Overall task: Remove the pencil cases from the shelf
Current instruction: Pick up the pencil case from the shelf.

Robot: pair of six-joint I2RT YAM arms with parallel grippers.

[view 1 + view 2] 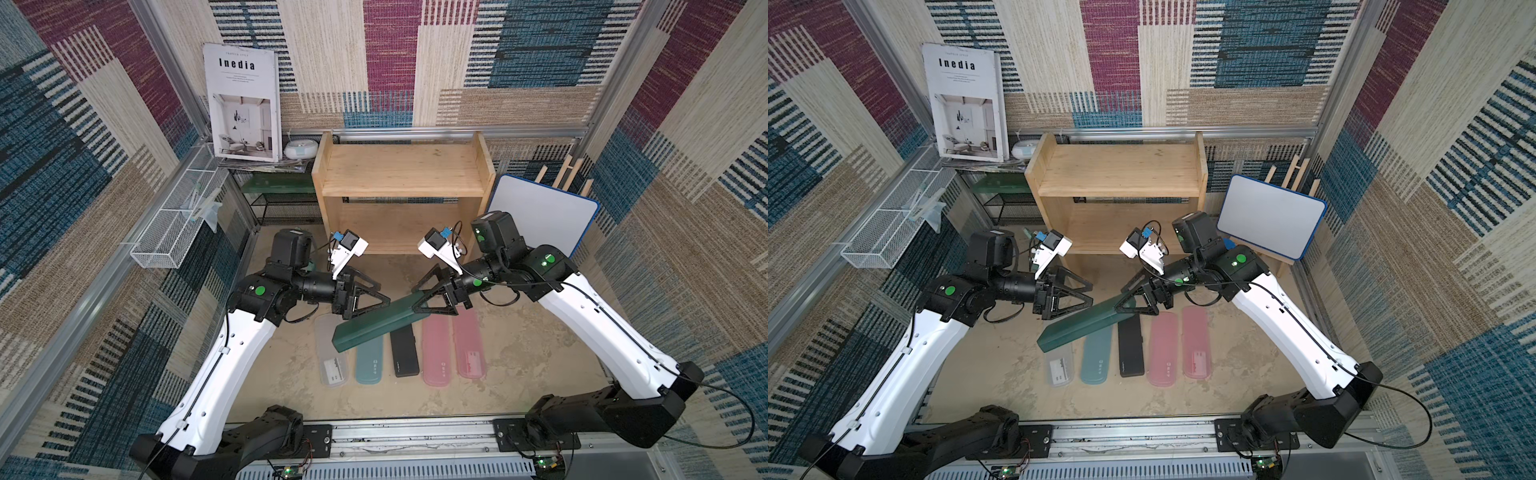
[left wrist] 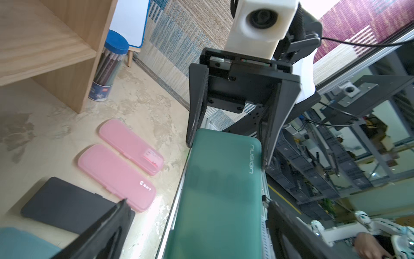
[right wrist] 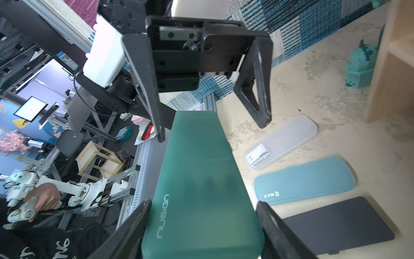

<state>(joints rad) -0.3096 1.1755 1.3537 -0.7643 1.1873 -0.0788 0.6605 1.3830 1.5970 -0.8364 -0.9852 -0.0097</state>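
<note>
Five pencil cases lie flat in a row on the table [image 1: 519, 353], in front of the wooden shelf [image 1: 403, 168]. They are the translucent white case [image 1: 331, 357], the light teal case [image 1: 370, 361], the black case [image 1: 404, 353], the pink case [image 1: 436, 357] and the second pink case [image 1: 469, 349], which lies nearest the right arm.

The dark green pencil case [image 1: 374, 326] is off the table. In both top views it is tilted and crosses above the far ends of the white, teal and black cases. The right hand [image 1: 413, 300] is clamped on one end of it, with a finger pressed against each long edge, as the left wrist view shows. The left hand [image 1: 384, 293] has its fingers wide apart on either side of the green case. In the left wrist view a gap shows between each finger and the case.

A blue-lidded tube of pencils [image 2: 109, 65] stands on the table just beside the shelf's side panel.
</note>
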